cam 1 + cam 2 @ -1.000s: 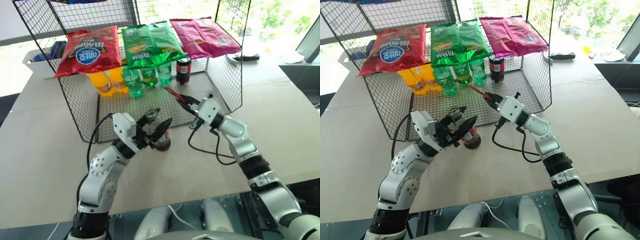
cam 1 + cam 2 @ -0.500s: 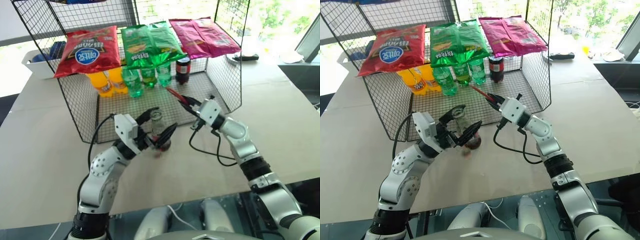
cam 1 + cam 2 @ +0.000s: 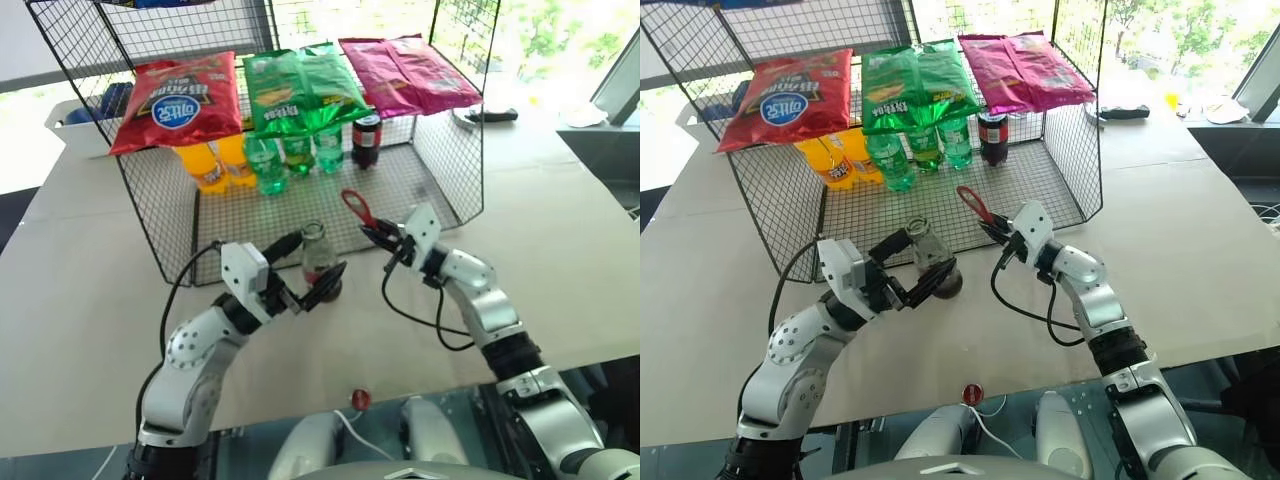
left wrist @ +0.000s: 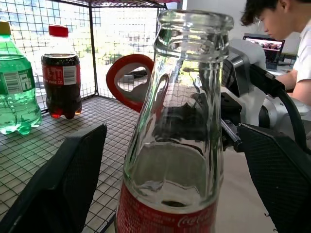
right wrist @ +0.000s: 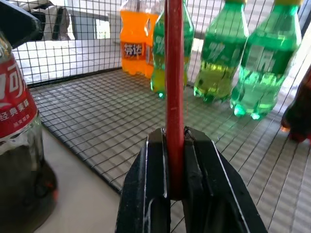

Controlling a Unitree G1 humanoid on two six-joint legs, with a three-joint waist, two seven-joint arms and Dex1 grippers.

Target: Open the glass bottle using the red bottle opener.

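Left fingers (image 3: 308,270) now off bottle (image 3: 317,262)

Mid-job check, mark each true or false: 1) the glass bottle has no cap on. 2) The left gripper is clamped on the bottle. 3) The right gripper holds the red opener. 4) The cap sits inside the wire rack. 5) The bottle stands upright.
1) True: the glass bottle has a bare mouth.
2) False: the left gripper is open, fingers either side of the bottle, apart from it.
3) True: the right gripper pinches the red bottle opener.
4) False: the red cap lies at the table's near edge.
5) True.
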